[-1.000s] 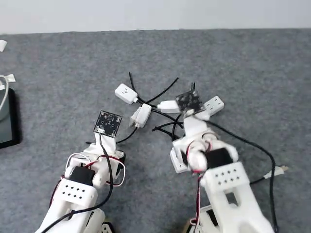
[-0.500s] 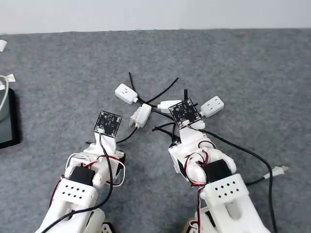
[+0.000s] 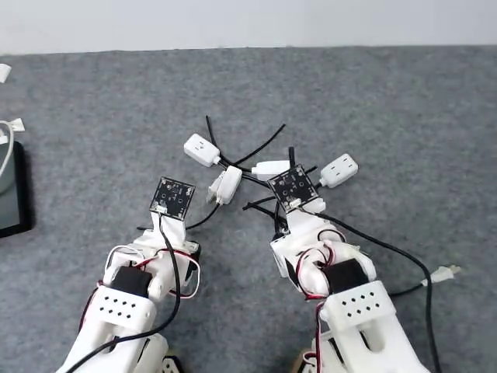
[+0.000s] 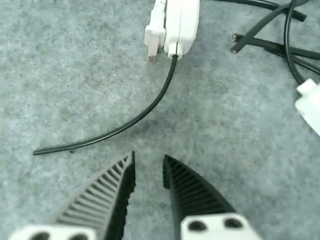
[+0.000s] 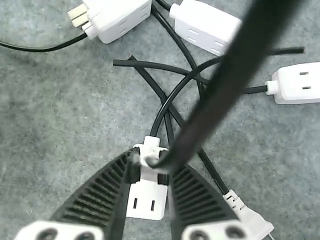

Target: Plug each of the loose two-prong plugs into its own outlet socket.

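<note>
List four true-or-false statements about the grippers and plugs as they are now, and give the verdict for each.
1. The right gripper is closed on a corded plug. True.
2. The left gripper holds a plug. False: it is empty, over bare carpet.
3. A white plug lies unplugged ahead of the left gripper. True.
4. The arms work on a polished wooden table. False: the surface is grey carpet.

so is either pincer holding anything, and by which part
The right pincer grips a corded plug by its two sides, near its cord end. The left pincer holds nothing.
</note>
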You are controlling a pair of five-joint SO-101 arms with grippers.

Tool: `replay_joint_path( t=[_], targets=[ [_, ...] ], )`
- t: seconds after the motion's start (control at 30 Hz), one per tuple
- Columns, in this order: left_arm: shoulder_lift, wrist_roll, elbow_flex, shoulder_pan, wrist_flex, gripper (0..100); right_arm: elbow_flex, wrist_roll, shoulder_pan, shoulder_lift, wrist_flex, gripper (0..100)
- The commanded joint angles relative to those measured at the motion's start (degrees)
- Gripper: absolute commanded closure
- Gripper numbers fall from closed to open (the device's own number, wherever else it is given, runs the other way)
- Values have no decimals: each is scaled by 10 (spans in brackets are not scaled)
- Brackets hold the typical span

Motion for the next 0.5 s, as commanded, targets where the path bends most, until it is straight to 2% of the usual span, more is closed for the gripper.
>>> replay_joint_path(
  t=[0.0, 0.3, 0.47],
  targets=[
    [-9, 0, -6, -4, -16, 981, 14, 8, 7, 6, -5, 991],
    [-9, 0, -6, -5, -16, 981, 33, 30, 12, 6, 44, 991],
    [-9, 0, -6, -4, -16, 981, 34, 55, 65, 6, 64, 991]
  ],
)
